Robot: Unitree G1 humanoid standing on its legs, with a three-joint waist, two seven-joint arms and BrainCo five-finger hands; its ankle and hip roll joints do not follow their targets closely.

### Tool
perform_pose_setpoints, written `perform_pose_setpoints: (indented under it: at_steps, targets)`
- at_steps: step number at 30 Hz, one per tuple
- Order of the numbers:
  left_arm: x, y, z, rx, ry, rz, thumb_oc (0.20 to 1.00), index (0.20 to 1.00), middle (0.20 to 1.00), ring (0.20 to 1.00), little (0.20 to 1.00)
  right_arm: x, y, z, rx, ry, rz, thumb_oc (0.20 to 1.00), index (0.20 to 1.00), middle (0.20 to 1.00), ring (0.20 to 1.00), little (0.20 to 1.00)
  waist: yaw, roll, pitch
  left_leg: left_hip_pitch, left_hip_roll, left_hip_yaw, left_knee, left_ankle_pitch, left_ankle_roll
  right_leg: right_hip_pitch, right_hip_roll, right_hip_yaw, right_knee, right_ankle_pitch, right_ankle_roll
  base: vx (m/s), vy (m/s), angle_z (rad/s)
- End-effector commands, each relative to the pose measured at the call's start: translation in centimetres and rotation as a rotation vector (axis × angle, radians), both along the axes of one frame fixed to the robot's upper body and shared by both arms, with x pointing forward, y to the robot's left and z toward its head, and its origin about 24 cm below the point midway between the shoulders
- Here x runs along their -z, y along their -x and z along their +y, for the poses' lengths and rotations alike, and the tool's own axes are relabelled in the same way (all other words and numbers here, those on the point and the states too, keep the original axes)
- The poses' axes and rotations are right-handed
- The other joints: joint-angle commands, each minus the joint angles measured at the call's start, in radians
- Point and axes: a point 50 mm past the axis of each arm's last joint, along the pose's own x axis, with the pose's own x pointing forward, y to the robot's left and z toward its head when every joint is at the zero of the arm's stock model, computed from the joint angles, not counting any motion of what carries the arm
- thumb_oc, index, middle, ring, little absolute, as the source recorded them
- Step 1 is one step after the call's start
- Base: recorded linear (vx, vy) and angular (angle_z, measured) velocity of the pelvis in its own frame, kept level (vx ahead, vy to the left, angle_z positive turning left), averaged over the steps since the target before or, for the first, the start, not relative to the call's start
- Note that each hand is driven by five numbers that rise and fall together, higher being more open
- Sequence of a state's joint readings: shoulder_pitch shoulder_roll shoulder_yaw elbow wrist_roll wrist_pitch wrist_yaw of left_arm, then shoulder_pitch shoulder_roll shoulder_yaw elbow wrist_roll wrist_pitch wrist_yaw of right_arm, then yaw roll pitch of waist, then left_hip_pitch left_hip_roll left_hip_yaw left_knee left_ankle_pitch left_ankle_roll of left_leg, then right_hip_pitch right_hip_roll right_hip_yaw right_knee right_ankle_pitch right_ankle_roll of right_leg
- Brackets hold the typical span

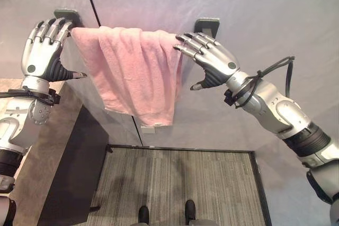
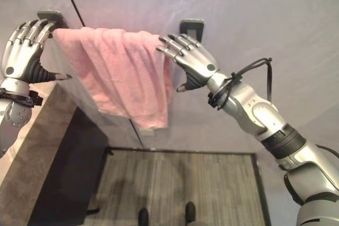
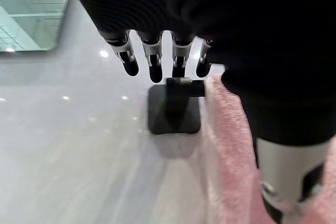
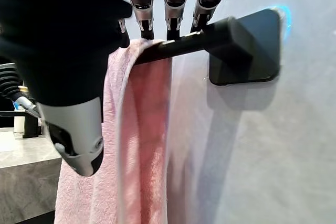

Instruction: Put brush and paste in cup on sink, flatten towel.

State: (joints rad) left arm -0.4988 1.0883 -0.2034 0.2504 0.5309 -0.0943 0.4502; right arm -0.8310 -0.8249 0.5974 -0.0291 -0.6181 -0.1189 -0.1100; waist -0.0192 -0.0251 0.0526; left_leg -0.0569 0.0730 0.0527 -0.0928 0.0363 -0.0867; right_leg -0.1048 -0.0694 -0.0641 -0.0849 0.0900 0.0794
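text: none readable | labels: none — signs, numbers: none

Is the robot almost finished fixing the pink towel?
Not yet. The pink towel already hangs over the dark rail, but it is bunched, with one side drooping lower. Right now the left hand is up at the rail's left bracket and the right hand is at the towel's other edge, both with straight fingers. Spreading the towel flat is left. The brush, paste and cup can't be judged from here.
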Motion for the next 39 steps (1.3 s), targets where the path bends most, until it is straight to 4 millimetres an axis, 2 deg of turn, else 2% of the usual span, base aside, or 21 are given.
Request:
perform_pose_setpoints:
  at_steps: [1,5,7,11,17,21,25,28,32,34,35,38,39]
  targets:
    - [-2.6,0.0,-0.4,0.011,-0.092,-0.082,1.0,1.0,1.0,1.0,1.0,3.3,0.2,-0.9,0.021,0.126,0.08,1.0,1.0,1.0,1.0,1.0,-0.001,-0.011,-0.061,-0.01,0.005,0.045,0.006,-0.013,-0.015,-0.013,-0.125,0.067,0.004,0.015,0.108,0.0,0.0,0.0]
    - [-2.3,-0.3,-0.6,0.012,-0.129,-0.048,1.0,1.0,1.0,1.0,1.0,3.8,0.2,-1.0,0.022,0.151,0.094,1.0,1.0,1.0,1.0,1.0,-0.007,-0.004,-0.063,-0.006,0.004,0.046,0.006,-0.015,-0.016,-0.012,-0.125,0.073,0.003,0.014,0.107,0.01,0.001,0.0]
    - [-2.2,-0.2,-0.5,0.004,-0.174,-0.021,1.0,1.0,1.0,1.0,1.0,3.3,0.4,-0.8,0.009,0.151,0.081,1.0,1.0,1.0,1.0,1.0,-0.009,0.0,-0.061,-0.007,0.004,0.048,0.006,-0.016,-0.016,-0.016,-0.125,0.076,0.002,0.015,0.109,0.0,0.0,0.0]
    - [-1.5,0.0,0.2,-0.047,-0.306,0.091,1.0,1.0,1.0,1.0,1.0,2.1,0.8,-0.4,-0.028,0.142,0.076,1.0,1.0,1.0,1.0,1.0,-0.009,0.007,-0.063,-0.009,0.007,0.057,0.006,-0.015,-0.016,-0.026,-0.122,0.087,0.001,0.018,0.11,0.01,-0.009,-0.04]
    - [-1.0,-0.4,1.5,-0.119,-0.411,0.206,1.0,1.0,1.0,1.0,1.0,0.8,0.7,0.7,-0.069,0.16,0.061,1.0,1.0,1.0,1.0,1.0,-0.012,0.016,-0.064,-0.01,0.008,0.068,0.006,-0.013,-0.017,-0.033,-0.118,0.094,0.0,0.021,0.111,0.0,-0.006,-0.03]
    - [-0.8,-0.5,2.6,-0.181,-0.456,0.264,1.0,1.0,1.0,1.0,1.0,0.7,0.2,0.8,-0.05,0.183,0.064,1.0,1.0,1.0,1.0,1.0,-0.011,0.02,-0.064,-0.007,0.009,0.072,0.006,-0.013,-0.016,-0.034,-0.116,0.1,0.0,0.023,0.112,0.0,-0.01,-0.11]
    - [0.1,-0.5,4.0,-0.238,-0.452,0.322,1.0,1.0,1.0,1.0,1.0,0.9,-0.3,0.3,-0.017,0.203,0.07,1.0,1.0,1.0,1.0,1.0,-0.011,0.019,-0.068,0.003,0.01,0.075,0.006,-0.016,-0.015,-0.029,-0.114,0.107,0.001,0.023,0.112,0.01,-0.008,-0.07]
    - [1.2,-0.2,5.1,-0.279,-0.372,0.339,1.0,1.0,1.0,1.0,1.0,0.9,-0.9,-0.5,0.037,0.203,0.066,1.0,1.0,1.0,1.0,1.0,-0.009,0.017,-0.074,0.013,0.009,0.075,0.006,-0.018,-0.014,-0.021,-0.114,0.109,0.002,0.02,0.111,0.0,0.0,-0.01]
    - [2.4,0.1,5.1,-0.264,-0.271,0.337,1.0,1.0,1.0,1.0,1.0,0.8,-1.0,-2.0,0.095,0.171,0.05,1.0,1.0,1.0,1.0,1.0,-0.008,0.016,-0.077,0.015,0.007,0.073,0.006,-0.018,-0.013,-0.014,-0.114,0.106,0.001,0.02,0.11,-0.01,0.002,-0.02]
    - [2.6,0.3,5.1,-0.264,-0.249,0.332,1.0,1.0,1.0,1.0,1.0,0.2,-0.3,-2.3,0.087,0.146,0.03,1.0,1.0,1.0,1.0,1.0,-0.013,0.016,-0.079,0.016,0.006,0.071,0.006,-0.018,-0.011,-0.012,-0.114,0.104,0.001,0.019,0.109,0.0,0.0,0.0]
    - [2.8,0.5,4.9,-0.25,-0.228,0.322,1.0,1.0,1.0,1.0,1.0,-0.1,0.7,-2.6,0.071,0.097,0.016,1.0,1.0,1.0,1.0,1.0,-0.018,0.015,-0.081,0.015,0.005,0.07,0.006,-0.019,-0.01,-0.01,-0.114,0.102,0.001,0.019,0.108,0.0,0.0,0.0]
    - [2.7,0.6,4.6,-0.234,-0.219,0.31,1.0,1.0,1.0,1.0,1.0,-0.4,1.4,-3.3,0.072,0.052,0.008,1.0,1.0,1.0,1.0,1.0,-0.025,0.011,-0.081,0.014,0.004,0.071,0.006,-0.02,-0.007,-0.012,-0.115,0.103,0.001,0.021,0.109,-0.02,0.016,0.0]
    - [2.5,0.8,4.6,-0.234,-0.209,0.3,1.0,1.0,1.0,1.0,1.0,-1.2,1.9,-3.8,0.066,-0.005,-0.011,1.0,1.0,1.0,1.0,1.0,-0.035,0.009,-0.079,0.014,0.002,0.075,0.006,-0.021,-0.005,-0.017,-0.114,0.109,0.001,0.025,0.111,-0.04,0.034,-0.02]
